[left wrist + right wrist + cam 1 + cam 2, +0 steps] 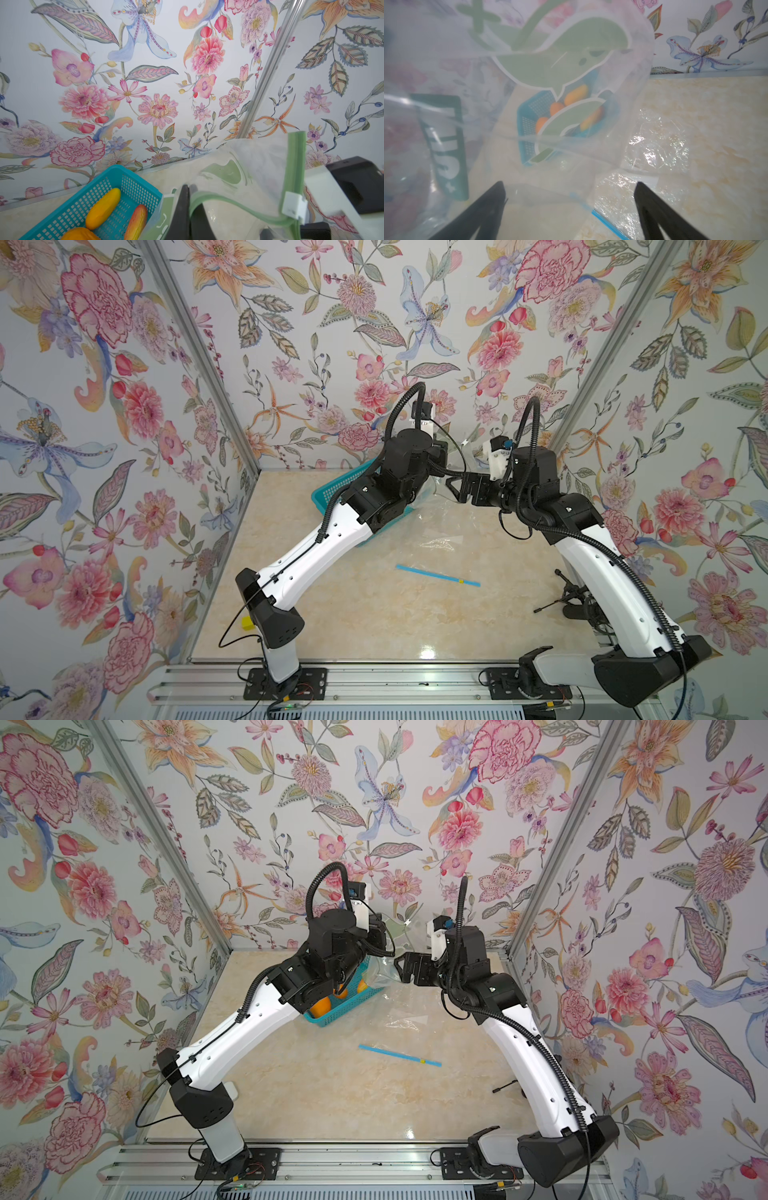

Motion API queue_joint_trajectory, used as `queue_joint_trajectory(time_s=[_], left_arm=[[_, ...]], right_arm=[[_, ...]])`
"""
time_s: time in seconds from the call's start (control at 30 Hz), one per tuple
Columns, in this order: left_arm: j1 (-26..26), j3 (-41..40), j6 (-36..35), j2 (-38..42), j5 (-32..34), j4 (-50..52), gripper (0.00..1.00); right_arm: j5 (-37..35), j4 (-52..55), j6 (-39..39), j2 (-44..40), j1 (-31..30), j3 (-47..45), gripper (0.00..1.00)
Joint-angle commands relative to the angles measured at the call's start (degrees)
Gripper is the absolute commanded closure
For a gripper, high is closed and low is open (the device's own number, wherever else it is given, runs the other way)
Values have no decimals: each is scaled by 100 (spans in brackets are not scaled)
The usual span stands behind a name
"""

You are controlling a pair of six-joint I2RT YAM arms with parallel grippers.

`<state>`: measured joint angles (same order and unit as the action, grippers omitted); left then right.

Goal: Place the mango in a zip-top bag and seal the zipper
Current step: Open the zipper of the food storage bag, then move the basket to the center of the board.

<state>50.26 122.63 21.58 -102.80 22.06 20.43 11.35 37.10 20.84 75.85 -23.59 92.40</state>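
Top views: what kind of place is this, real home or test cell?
Probably a staged robot test booth: floral wallpaper panels in aluminium posts, left arm and right arm bolted to a front rail, and a marble-look tabletop with a basket of mangoes.

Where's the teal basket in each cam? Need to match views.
In a top view: teal basket, centre-left, mostly under the left arm.
In a top view: basket under that arm, front wall showing.
Left wrist: basket bottom-left.
Right wrist: basket centre, seen through the printed bag.
Shared landmark: that bag beside it.

links: white shells | joints: black | cables: black corrugated conduit
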Motion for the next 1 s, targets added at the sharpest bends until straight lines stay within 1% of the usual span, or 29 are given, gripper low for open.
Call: queue_joint_trajectory(time_s=[0.0,0.03,0.1,0.2,0.23,0.27,0.33,0.47,0.53,0.63,0.7,0.77,0.87,0.97], left_arm=[[-95,502,-614,-85,1170,836,100],[-127,567,-674,-37,1459,939,100],[-221,598,-691,77,1814,1135,100],[-349,398,-641,321,2245,1385,100],[-387,268,-593,433,2388,1447,100],[-426,115,-532,564,2514,1500,100],[-542,-268,-368,890,2681,1552,100],[-789,-1080,-148,1665,2919,1552,100],[-840,-1268,-63,1860,3161,1734,100],[-994,-1479,167,2065,3317,2111,100],[-1248,-1710,447,2197,3282,2371,100],[-1518,-2107,690,2396,3175,2435,100],[-1824,-2713,978,2642,2950,2347,100],[-2067,-3118,1213,2679,2736,2396,100]], right_arm=[[767,-408,-38,-169,136,269,2],[994,-575,36,-163,176,257,1],[1450,-955,242,-143,244,170,1],[2461,-2092,842,-33,279,-152,0],[2718,-2487,1074,34,258,-233,1],[2781,-2668,1165,128,206,-237,1],[2638,-2673,1064,326,113,-166,4],[2201,-2650,876,801,21,-203,13],[1963,-2644,771,1078,-66,-213,15],[1397,-2516,464,1555,-316,-52,15],[1126,-2328,321,1968,-474,203,17],[861,-2123,139,2443,-649,523,18],[244,-1498,-261,3243,-908,1219,21],[-299,-974,-546,3972,-1086,1932,24]])
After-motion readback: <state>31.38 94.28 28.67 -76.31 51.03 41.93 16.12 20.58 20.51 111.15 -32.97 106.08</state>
